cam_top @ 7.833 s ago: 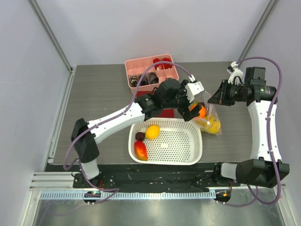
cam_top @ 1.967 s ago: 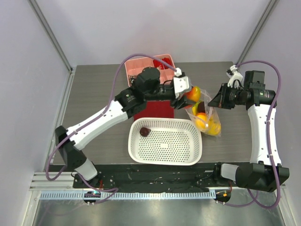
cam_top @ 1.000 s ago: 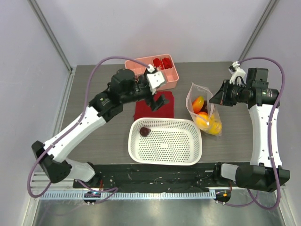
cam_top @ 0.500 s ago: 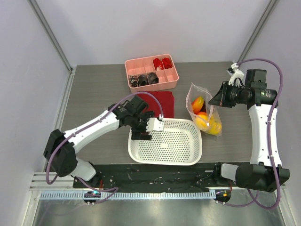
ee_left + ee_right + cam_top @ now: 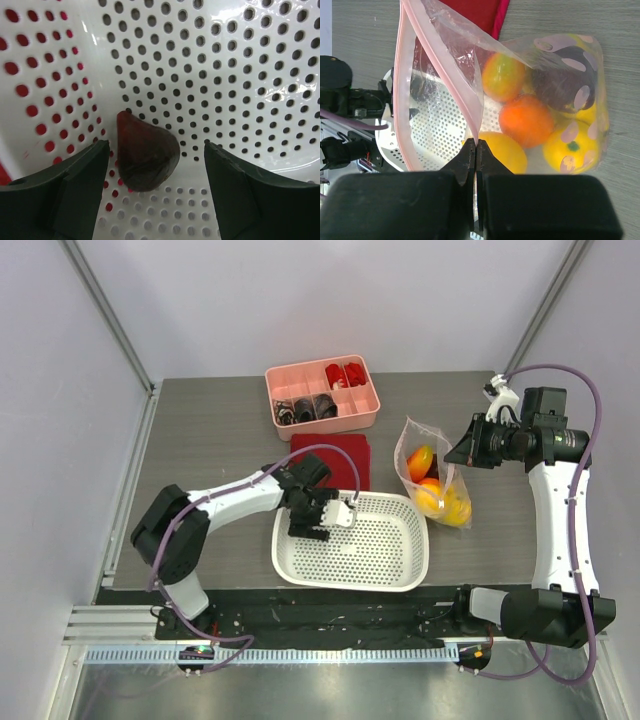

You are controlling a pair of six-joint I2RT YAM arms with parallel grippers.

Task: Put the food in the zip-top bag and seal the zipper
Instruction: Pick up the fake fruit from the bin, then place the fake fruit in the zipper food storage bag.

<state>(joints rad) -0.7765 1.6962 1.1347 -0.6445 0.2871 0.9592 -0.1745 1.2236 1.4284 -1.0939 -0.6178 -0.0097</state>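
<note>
Down in a corner of the white basket (image 5: 240, 75), one plum (image 5: 147, 157) is lying between the left gripper's (image 5: 156, 197) spread, empty jaws.

Its pointed end is facing away from the wrist, and it is sitting nearer the wall-side finger, touching neither. Well off to the right, the right gripper (image 5: 476, 150) is pinching the zip-top bag (image 5: 452, 60) by its mouth edge, with the orange (image 5: 527, 120) already inside.

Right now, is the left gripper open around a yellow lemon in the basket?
No, that fruit is a dark plum, not a yellow lemon. The left wrist view shows the left gripper open around the plum in the basket, one finger on each side.
</note>
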